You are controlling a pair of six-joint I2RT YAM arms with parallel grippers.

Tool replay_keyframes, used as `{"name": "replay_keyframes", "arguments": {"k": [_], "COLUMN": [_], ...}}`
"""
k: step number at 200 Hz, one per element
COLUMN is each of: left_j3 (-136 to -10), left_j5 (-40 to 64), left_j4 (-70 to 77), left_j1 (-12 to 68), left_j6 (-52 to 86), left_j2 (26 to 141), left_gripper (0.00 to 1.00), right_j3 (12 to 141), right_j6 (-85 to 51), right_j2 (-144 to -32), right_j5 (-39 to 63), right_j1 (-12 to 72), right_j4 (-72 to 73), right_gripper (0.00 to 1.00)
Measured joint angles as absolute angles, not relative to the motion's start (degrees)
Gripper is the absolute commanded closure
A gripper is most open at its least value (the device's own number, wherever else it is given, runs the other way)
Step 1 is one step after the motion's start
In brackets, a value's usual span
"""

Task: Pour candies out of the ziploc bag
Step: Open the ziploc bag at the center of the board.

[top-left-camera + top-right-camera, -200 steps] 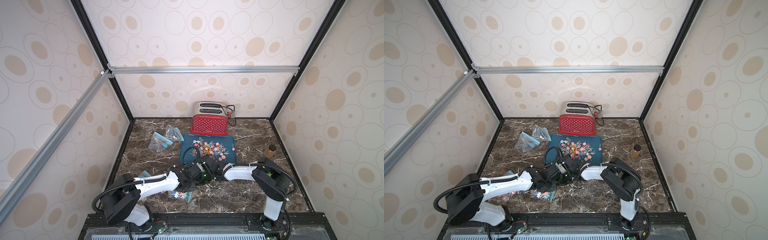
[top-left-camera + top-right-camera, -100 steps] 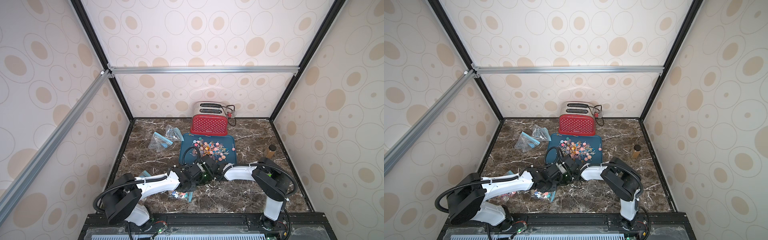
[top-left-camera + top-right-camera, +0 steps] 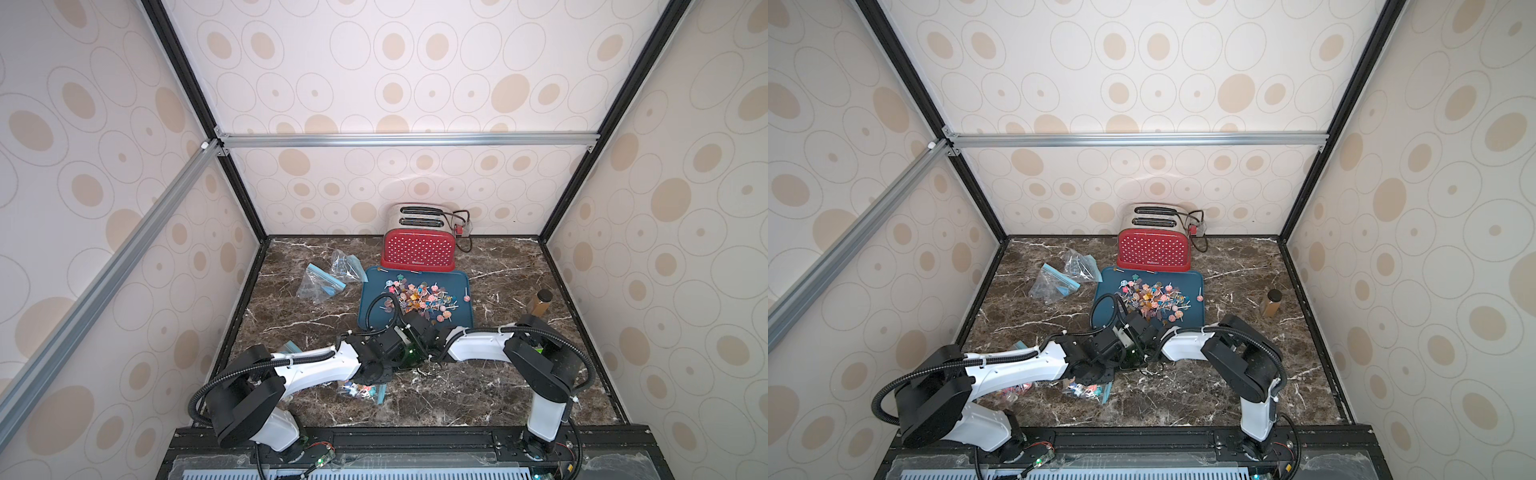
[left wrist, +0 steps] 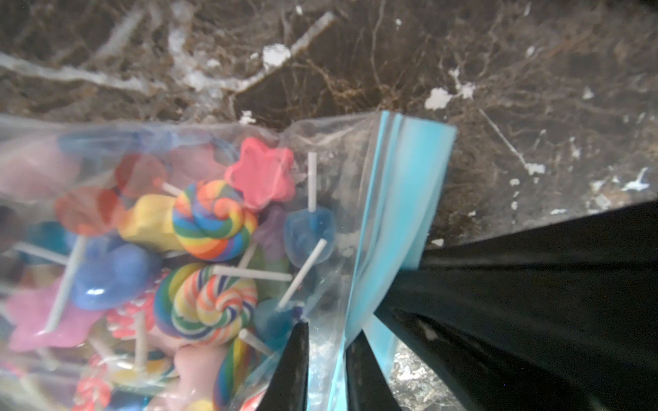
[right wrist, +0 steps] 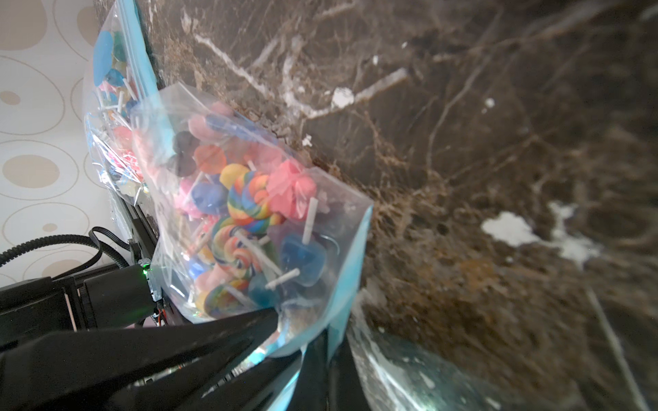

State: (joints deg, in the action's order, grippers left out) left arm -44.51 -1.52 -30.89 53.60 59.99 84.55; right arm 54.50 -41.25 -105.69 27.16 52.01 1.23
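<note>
The ziploc bag [image 4: 199, 227] is clear with a blue zip strip [image 4: 398, 199] and is full of candies [image 4: 213, 220] on white sticks. It hangs just over the dark marble table. My left gripper [image 4: 329, 331] is shut on the film and strip at the bag's mouth. My right gripper [image 5: 329, 341] is shut on the same blue strip [image 5: 352, 270] close beside it. In both top views my two arms [image 3: 316, 365] [image 3: 1183, 343] meet just in front of the blue tray [image 3: 374, 320], and the bag [image 3: 361, 390] trails toward the front. Several loose candies [image 3: 419, 301] lie on the tray.
A second candy-filled bag [image 5: 114, 89] lies by the left wall, under my left arm. Two empty bags [image 3: 320, 284] lie at the back left. A red toaster [image 3: 417, 249] stands behind the tray, and a brown bottle [image 3: 539, 307] at the right.
</note>
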Motion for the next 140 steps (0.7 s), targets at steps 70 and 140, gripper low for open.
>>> {"name": "replay_keyframes", "arguments": {"k": [70, 140], "left_j3": [-44.5, -44.5], "left_j5": [-0.5, 0.0], "left_j4": [-31.1, -30.6], "left_j1": [53.3, 53.1], "left_j6": [60.1, 60.2], "left_j2": [85.1, 85.6], "left_gripper": [0.93, 1.0], "right_j3": [54.5, 54.5], "right_j6": [-41.3, -41.2], "right_j2": [-105.6, -105.5], "right_j5": [27.0, 26.9], "right_j1": [52.0, 52.0], "right_j4": [0.7, 0.0], "right_gripper": [1.0, 1.0]}}
